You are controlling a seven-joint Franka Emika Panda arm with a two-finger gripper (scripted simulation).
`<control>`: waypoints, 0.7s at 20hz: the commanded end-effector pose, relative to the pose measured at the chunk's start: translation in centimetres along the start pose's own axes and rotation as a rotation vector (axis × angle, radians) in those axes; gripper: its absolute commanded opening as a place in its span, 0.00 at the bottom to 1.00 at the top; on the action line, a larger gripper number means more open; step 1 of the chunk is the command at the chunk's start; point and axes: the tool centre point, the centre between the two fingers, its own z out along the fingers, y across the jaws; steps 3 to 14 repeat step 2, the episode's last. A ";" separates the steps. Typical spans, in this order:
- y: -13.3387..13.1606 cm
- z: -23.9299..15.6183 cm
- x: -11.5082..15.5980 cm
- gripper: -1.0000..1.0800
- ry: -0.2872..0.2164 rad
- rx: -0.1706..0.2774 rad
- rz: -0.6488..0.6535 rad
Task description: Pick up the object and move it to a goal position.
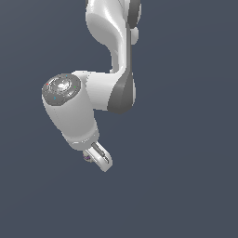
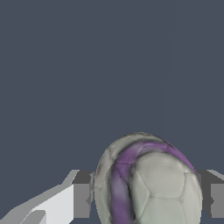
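- the ball (image 2: pixel 146 181) sits right between the fingers (image 2: pixel 81 194) of the gripper (image 1: pixel 95 158), filling the gap in the wrist view.
- both pads look to be against its sides, so i judge the gripper clamped on the ball.
- a round thing has no long axis to line up.
- in the exterior view only a dark speck of it shows at the fingertips, no table edge in sight.
- goal spot not visible.

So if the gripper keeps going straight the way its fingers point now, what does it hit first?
Nothing visible. The gripper sits around the ball, and beyond it the wrist view shows only plain dark background. Depth there is unclear.
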 end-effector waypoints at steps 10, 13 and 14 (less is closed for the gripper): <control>-0.1 -0.1 0.1 0.00 0.001 0.001 0.000; -0.1 -0.1 0.1 0.00 0.001 0.001 0.000; -0.1 -0.1 0.1 0.00 0.001 0.001 0.000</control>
